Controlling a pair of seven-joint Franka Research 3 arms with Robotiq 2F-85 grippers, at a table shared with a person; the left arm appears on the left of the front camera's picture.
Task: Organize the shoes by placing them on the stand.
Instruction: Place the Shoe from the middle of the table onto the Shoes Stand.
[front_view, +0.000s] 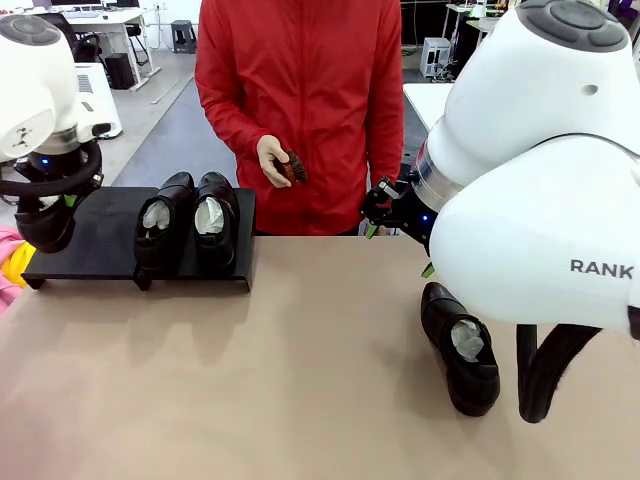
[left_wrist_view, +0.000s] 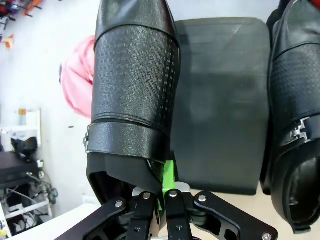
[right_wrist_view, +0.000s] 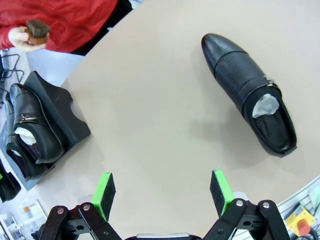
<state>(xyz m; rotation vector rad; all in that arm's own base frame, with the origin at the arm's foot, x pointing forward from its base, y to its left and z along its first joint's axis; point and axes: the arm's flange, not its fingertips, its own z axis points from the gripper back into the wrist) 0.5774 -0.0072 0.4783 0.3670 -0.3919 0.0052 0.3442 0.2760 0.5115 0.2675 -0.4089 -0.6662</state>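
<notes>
Shoe pinched by its heel rim in the left gripper, over the stand; right gripper spread, lone shoe lying beyond its fingertips

read: "RANK" | style: dark grey capitals, one line | on: white shell of right arm, front view | place: lower right of shell, close to picture's right edge

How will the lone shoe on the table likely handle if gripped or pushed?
The dress shoe looks glossy, so grips may slip on its toe. The crumpled white paper inside probably keeps the upper from collapsing under a pinch. It sits flat on its sole on the table, so a push should slide it, not tip it.
</notes>
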